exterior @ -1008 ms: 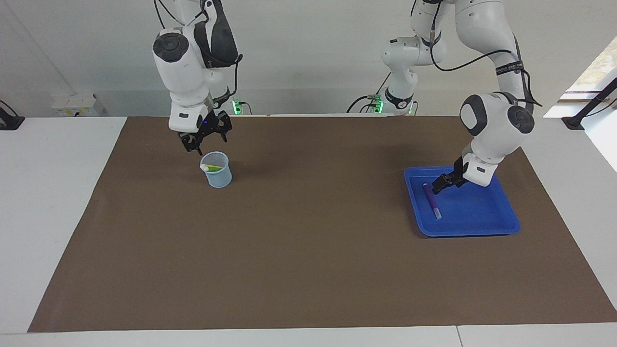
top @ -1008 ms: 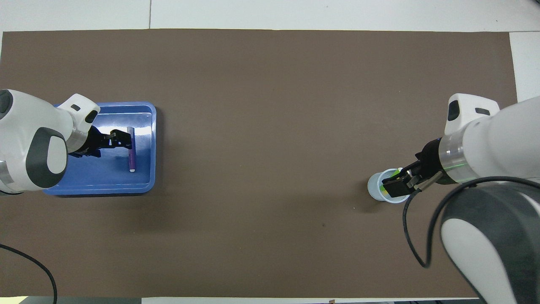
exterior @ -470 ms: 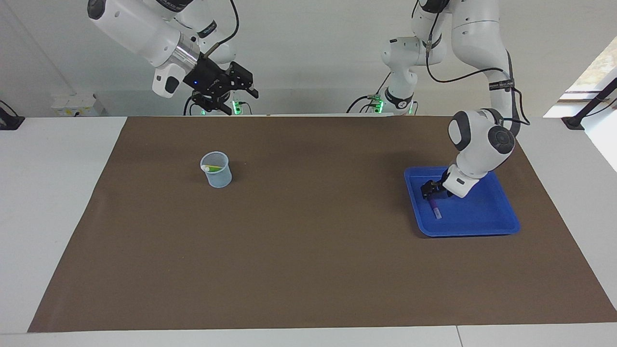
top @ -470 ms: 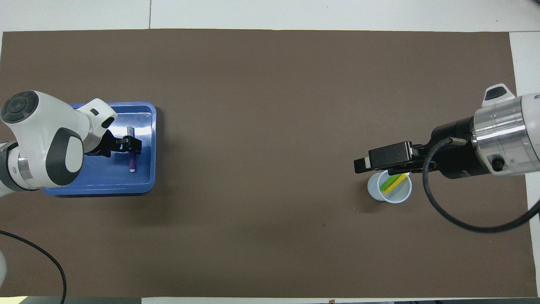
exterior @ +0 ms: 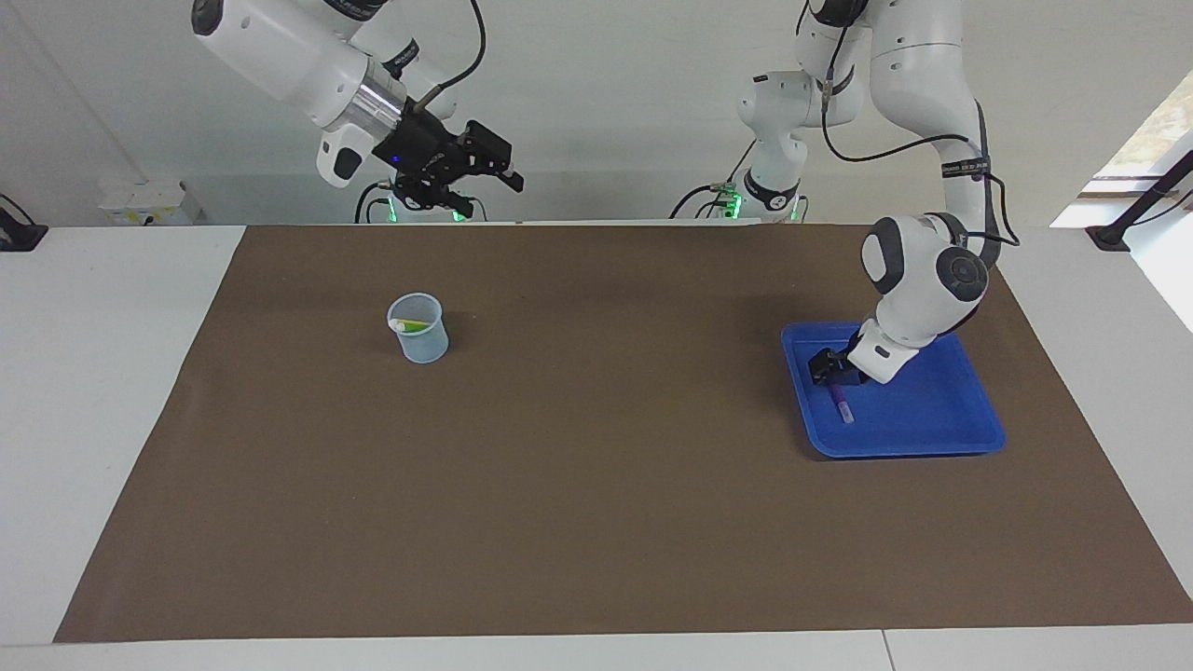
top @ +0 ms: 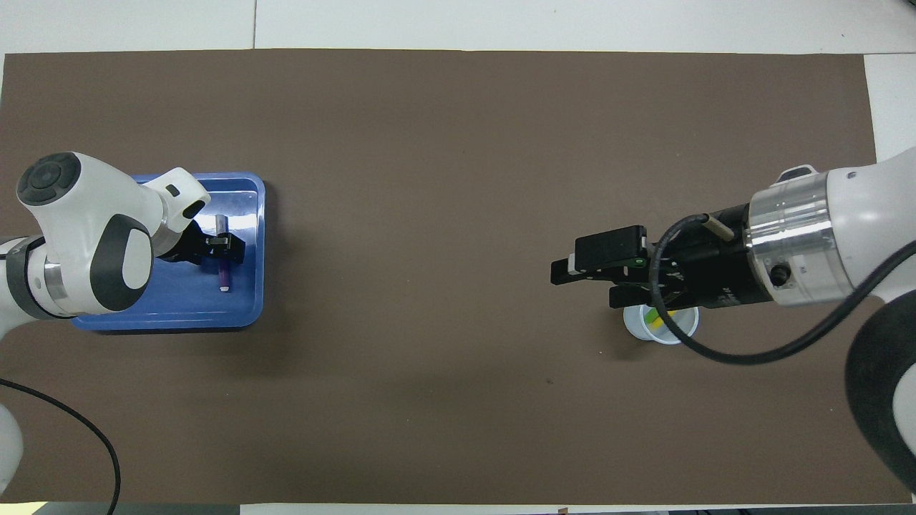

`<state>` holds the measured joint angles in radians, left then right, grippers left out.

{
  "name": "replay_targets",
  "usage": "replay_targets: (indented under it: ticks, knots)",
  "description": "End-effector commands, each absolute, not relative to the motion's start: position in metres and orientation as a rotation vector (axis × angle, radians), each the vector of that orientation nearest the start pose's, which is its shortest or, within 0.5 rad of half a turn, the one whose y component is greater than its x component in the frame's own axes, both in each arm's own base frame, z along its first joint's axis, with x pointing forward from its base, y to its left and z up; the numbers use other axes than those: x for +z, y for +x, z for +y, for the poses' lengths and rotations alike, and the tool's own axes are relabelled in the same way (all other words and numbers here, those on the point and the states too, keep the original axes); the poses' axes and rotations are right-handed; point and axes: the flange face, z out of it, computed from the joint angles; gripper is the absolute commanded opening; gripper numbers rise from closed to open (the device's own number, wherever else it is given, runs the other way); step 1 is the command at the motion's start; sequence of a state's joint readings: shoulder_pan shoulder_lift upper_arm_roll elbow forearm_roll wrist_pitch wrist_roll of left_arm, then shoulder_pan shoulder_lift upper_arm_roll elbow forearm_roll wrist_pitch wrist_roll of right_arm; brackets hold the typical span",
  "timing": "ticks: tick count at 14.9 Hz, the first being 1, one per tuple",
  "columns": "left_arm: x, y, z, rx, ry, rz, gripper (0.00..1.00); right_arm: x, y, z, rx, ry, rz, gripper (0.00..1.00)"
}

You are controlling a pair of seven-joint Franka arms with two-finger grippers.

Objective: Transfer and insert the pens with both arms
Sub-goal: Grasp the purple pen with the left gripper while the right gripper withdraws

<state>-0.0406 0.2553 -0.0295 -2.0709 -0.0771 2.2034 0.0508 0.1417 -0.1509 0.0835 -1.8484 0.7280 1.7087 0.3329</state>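
Jaws L gripper (exterior: pixel 829 367): round purple pen (exterior: pixel 843 404) in tray (exterior: pixel 932 419), grip unclear | R gripper (exterior: pixel 499 168): spread, empty, raised

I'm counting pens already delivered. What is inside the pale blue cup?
In the cup, a green pen and a yellow pen lean against the wall. The raised right gripper covers part of the cup from overhead.

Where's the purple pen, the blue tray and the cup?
purple pen (exterior: pixel 843 406), facing view, the barrel near its pale cap.
blue tray (exterior: pixel 941 410), facing view, bare floor.
cup (exterior: pixel 421 341), facing view, outer wall.
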Motion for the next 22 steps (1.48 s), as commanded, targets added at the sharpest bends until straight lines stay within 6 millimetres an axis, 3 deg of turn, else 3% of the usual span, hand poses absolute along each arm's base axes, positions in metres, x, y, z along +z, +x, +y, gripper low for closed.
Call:
replay_targets:
  ticks: [1,5,8,11,17,22]
  knots:
    - [0.295,0.578,-0.043,0.174,-3.182,0.156,0.67,0.608,0.477,0.193,0.245,-2.398,0.299,1.00]
    - [0.295,0.579,-0.043,0.162,-3.182,0.159,0.51,0.608,0.479,0.194,0.235,-2.382,0.352,1.00]
    - [0.295,0.580,-0.042,0.154,-3.181,0.158,0.29,0.609,0.479,0.199,0.243,-2.356,0.389,1.00]
    - [0.296,0.580,-0.042,0.149,-3.172,0.169,0.01,0.609,0.477,0.200,0.254,-2.347,0.399,1.00]
    - [0.307,0.590,-0.040,0.163,-3.174,0.163,0.00,0.611,0.474,0.212,0.273,-2.321,0.430,1.00]
    - [0.372,0.606,-0.028,0.316,-3.227,0.018,0.00,0.612,0.471,0.221,0.273,-2.317,0.448,1.00]
